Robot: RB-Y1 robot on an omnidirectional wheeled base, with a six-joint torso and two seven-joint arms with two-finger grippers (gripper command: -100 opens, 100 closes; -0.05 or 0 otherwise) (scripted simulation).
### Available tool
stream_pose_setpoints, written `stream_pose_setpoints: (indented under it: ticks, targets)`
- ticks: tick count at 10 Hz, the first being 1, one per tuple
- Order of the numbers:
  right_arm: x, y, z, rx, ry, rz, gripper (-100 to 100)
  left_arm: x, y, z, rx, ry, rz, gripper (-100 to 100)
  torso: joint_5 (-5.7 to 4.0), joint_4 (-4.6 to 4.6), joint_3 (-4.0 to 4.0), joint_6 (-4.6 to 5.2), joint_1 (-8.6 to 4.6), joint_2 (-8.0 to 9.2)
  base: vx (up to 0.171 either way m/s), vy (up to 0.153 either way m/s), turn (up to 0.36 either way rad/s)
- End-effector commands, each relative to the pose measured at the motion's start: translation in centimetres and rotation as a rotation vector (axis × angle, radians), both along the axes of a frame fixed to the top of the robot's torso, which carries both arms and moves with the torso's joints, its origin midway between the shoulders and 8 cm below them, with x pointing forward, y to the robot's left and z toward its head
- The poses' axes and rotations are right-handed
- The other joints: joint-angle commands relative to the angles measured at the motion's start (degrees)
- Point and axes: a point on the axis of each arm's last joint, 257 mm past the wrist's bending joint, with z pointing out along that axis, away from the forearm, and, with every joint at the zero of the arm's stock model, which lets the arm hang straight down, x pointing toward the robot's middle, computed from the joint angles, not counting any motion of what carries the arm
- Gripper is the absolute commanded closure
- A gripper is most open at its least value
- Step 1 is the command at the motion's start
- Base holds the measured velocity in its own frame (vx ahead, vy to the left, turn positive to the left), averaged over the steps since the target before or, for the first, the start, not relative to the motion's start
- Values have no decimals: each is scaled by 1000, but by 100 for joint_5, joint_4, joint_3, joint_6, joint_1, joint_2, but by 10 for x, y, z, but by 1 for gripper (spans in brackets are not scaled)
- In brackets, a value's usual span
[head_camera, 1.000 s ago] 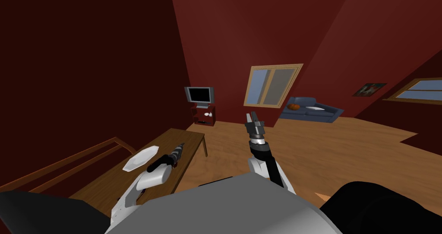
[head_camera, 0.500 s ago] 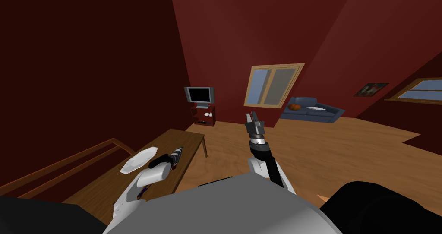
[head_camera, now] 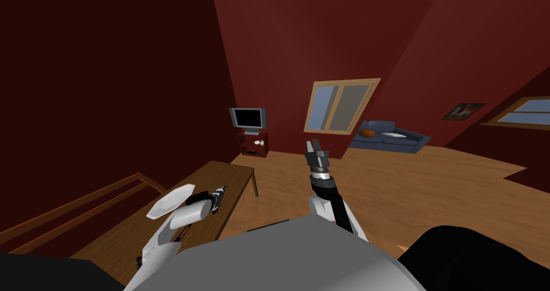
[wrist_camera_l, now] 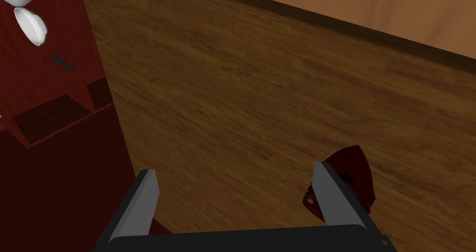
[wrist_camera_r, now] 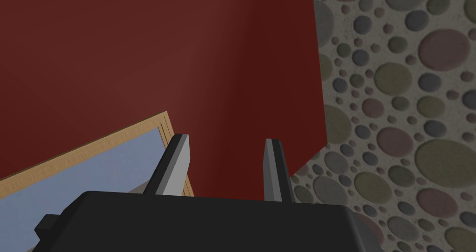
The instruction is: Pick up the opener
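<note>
Dark red opener flat on wooden bench, just beside one finger of my left hand, which is spread wide to straddle it but not yet centred. Right hand parted, empty, idle.

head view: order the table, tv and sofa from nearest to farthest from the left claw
1. table, directly under the left claw
2. tv, ahead in the room's corner
3. sofa, far off to the right, against the back wall
</note>
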Motion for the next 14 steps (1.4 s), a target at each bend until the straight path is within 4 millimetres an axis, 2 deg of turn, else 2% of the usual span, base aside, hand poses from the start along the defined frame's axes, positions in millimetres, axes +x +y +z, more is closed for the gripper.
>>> stream_pose_setpoints:
  ticks: [1, 5, 9, 14]
  targets:
    - [0, 0, 0, 0, 0, 0, 0, -6, 2, -6, -5, 37, 3, -100, 0, 0, 0, 0, 0, 0, 22, 4, 3]
    - [0, 0, 0, 0, 0, 0, 0, -20, 12, -18, -24, 130, 18, -100, 0, 1, 2, 0, 1, 4, 18, 3, 2]
    - [0, 0, 0, 0, 0, 0, 0, -43, 27, -33, -69, 270, 49, -100, 1, 1, 3, -1, 5, 6, 14, 9, 4]
    - [0, 0, 0, 0, 0, 0, 0, -62, 34, -41, -133, 373, 79, -100, 3, 2, 6, 0, 12, 11, 5, 28, 2]
